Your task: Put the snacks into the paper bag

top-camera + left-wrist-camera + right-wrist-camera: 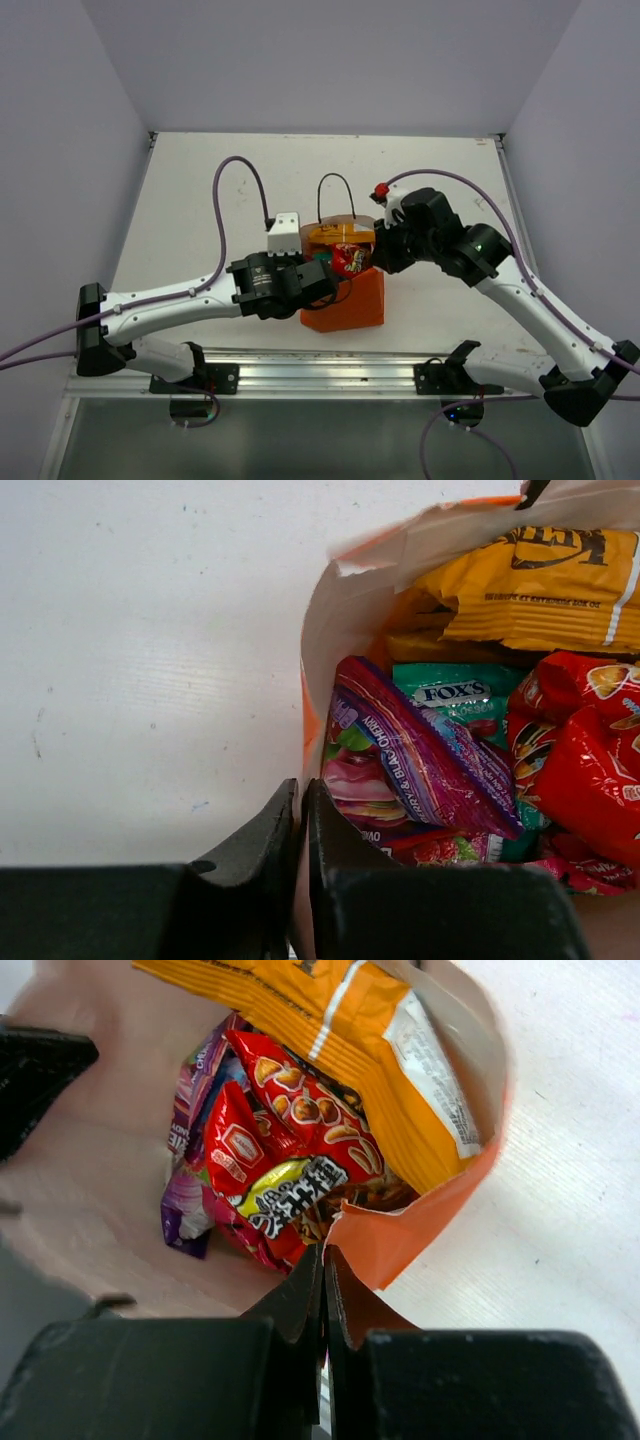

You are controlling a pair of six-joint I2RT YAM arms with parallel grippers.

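Observation:
The orange paper bag (350, 305) stands in the middle of the table with its mouth open. Several snacks lie inside it: an orange-yellow packet (545, 585), a purple-pink one (425, 760), a teal-green one (455, 692) and red ones (300, 1110). My left gripper (301, 792) is shut on the bag's left rim (315, 660). My right gripper (324, 1255) is shut on the bag's right rim (400, 1240). Both hold the mouth apart. In the top view the left gripper (325, 280) and right gripper (385, 255) flank the bag.
A black cord handle (335, 190) loops up behind the bag. A white block (284, 235) sits on the left arm by the bag. White table (200, 200) stretches around; grey walls close it in on three sides.

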